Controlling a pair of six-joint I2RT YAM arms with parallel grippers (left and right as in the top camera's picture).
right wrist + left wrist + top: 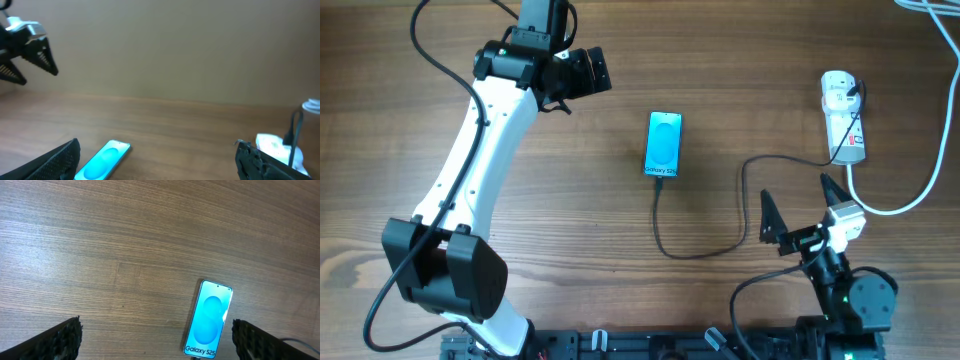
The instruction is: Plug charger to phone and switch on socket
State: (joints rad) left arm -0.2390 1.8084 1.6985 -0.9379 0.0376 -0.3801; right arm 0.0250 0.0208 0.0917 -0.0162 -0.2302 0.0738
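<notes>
Socket switch falls to the right arm

Well above the table, the left gripper [588,72] hangs released, far left of the phone [663,145], which lies mid-table with its long axis running away from the robot. The charger [705,252] cable meets the phone's near end, apparently plugged in. The right gripper [795,190], spread wide and empty, is the nearer one. The socket [845,130] lies just beyond it and slightly right, lengthwise away, adapter at its far end.
</notes>
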